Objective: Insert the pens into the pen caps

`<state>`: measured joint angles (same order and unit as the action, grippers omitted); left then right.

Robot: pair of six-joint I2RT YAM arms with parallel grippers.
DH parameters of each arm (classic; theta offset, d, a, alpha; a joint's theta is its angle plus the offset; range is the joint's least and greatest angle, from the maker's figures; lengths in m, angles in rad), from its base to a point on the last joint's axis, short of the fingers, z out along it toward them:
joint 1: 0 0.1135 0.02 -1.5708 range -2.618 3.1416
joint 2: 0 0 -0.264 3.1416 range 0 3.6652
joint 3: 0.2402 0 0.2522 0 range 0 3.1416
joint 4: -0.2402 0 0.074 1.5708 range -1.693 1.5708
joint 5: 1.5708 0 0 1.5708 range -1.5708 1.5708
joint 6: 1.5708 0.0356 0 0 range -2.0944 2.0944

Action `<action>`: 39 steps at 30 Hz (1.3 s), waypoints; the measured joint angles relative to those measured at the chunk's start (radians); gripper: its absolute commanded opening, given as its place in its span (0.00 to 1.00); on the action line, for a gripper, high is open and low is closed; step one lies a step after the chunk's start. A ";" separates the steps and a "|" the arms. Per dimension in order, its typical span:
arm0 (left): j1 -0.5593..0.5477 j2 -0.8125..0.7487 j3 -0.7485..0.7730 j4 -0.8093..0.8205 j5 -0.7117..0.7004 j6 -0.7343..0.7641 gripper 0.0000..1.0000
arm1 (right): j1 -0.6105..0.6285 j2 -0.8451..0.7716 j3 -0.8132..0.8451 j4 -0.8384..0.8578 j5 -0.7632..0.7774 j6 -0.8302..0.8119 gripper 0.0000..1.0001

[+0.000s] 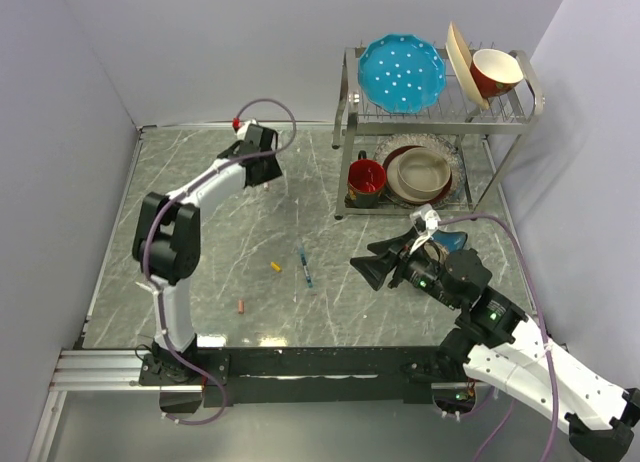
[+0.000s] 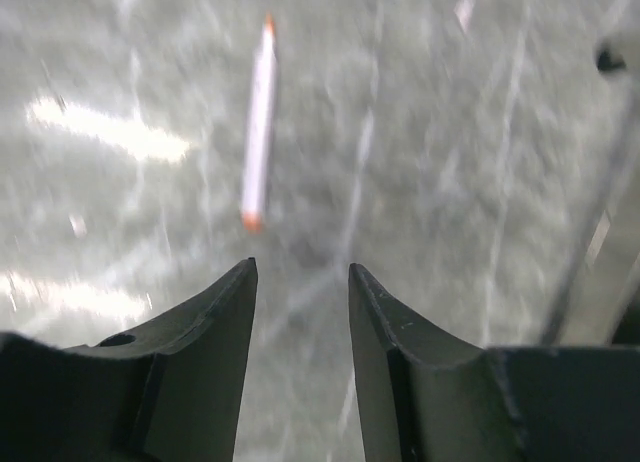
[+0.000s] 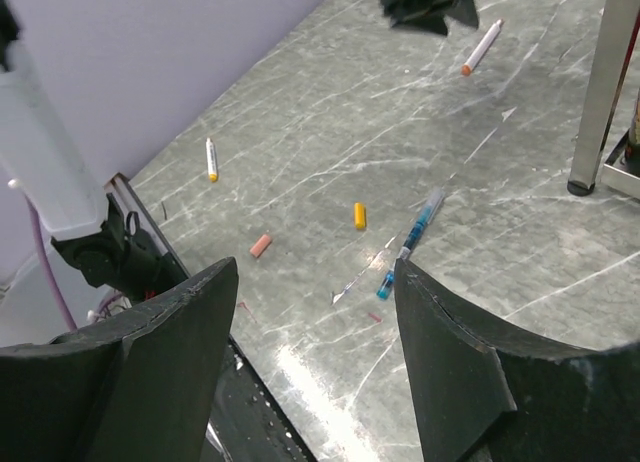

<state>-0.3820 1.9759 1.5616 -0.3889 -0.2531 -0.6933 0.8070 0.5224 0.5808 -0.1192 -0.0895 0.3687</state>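
Observation:
A white pen (image 2: 258,132) with orange ends lies on the marble table just ahead of my left gripper (image 2: 300,267), which is open with nothing between its fingers. That pen (image 3: 482,47) also shows in the right wrist view, below the left gripper (image 1: 268,167) at the top right. Mid-table lie a blue-teal pen (image 1: 304,267), a yellow-orange cap (image 1: 276,267) and a salmon-pink cap (image 1: 241,306). Another white pen (image 3: 211,159) with a yellow tip rests near the left arm. My right gripper (image 3: 314,264) hovers open and empty, to the right of the teal pen (image 3: 410,244).
A metal dish rack (image 1: 350,112) stands at the back right with a blue plate (image 1: 401,72), bowls and a red mug (image 1: 366,178). Its leg (image 3: 598,92) rises near the teal pen. Walls close the left and back sides.

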 measured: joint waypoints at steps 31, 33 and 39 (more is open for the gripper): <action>0.100 0.434 0.435 -0.101 -0.037 0.251 0.15 | 0.000 0.032 0.043 -0.058 0.052 -0.053 0.68; 0.100 0.397 0.368 -0.076 -0.037 0.243 0.10 | 0.000 0.028 0.048 -0.063 0.056 -0.052 0.69; 0.100 0.174 0.014 0.003 -0.005 0.197 0.01 | 0.000 0.007 0.048 -0.075 0.077 -0.048 0.68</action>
<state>-0.2825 2.1498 1.5761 -0.3862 -0.2581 -0.4961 0.8070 0.5293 0.6285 -0.1940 -0.0124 0.3202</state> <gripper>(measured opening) 0.168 0.687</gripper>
